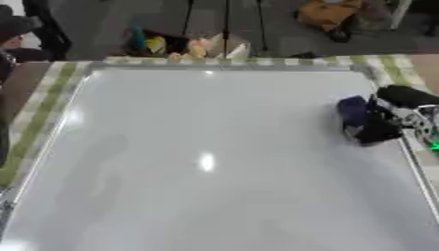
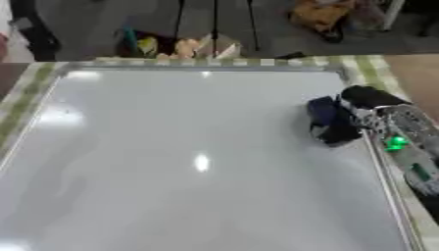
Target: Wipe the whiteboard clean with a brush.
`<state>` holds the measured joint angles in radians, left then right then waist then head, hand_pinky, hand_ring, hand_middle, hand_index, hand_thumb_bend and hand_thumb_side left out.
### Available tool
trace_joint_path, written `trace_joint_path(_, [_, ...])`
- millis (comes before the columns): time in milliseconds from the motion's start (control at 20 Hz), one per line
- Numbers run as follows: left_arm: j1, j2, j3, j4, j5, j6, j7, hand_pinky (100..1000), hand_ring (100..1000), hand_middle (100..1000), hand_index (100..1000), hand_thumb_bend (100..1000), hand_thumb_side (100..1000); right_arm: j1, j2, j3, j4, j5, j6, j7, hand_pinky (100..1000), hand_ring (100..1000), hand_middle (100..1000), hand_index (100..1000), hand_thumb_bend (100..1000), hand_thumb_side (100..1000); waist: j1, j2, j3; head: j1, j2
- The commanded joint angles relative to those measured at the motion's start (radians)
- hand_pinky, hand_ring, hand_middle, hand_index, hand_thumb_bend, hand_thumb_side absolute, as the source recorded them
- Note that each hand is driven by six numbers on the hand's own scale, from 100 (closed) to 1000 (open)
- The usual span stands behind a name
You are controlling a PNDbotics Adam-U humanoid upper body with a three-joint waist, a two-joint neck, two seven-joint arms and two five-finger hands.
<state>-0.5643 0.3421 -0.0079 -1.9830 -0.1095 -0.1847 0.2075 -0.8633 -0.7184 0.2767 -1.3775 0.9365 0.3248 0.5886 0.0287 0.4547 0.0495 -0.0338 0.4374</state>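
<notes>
A large whiteboard (image 1: pixel 206 162) is laid flat on the desk, filling most of the view, and its surface looks free of marks, with only ceiling light reflected in it. The right hand (image 2: pixel 352 117) is brought in from the right edge, toward the far right part of the board, and its fingers are curled round a dark blue brush (image 2: pixel 322 112), which is held against the board just inside the right-hand frame. The brush seems to be kept low and flat so that its wiping face meets the surface, though the contact itself cannot be confirmed. A green light is seen on the forearm behind the hand. The left hand is only partly seen, at the far left edge of the left eye's view. A striped green and white cloth (image 1: pixel 51 93) is spread under the board, probably to cushion it or stop it sliding on the desk. Since no writing can be made out, the wiping is judged to be nearly or fully done.
</notes>
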Motion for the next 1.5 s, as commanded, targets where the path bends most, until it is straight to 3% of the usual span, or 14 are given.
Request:
trace_joint_path(50, [-0.014,0.015,0.003,-0.017,0.003,0.001,-0.001,673,809,686,810,100,993,-0.02,-0.026,0.0,-0.019,-0.019,-0.004,0.004,369,466,342,379,100,585,-0.001,-0.027,0.001,-0.003,-0.007])
trace_joint_path(900, [-0.014,0.013,0.004,-0.017,0.004,0.001,-0.001,674,809,688,810,100,992,-0.016,-0.026,0.057,-0.136,-0.07,-0.026,0.045,354,454,313,373,100,590,-0.001,-0.037,0.0,-0.005,0.004])
trace_joint_path(1500, [-0.012,0.014,0.005,-0.017,0.004,0.001,-0.001,675,809,688,809,100,992,-0.007,-0.027,0.041,-0.096,-0.038,-0.007,0.043,362,461,316,376,100,569,0.0,-0.036,0.001,-0.007,0.001])
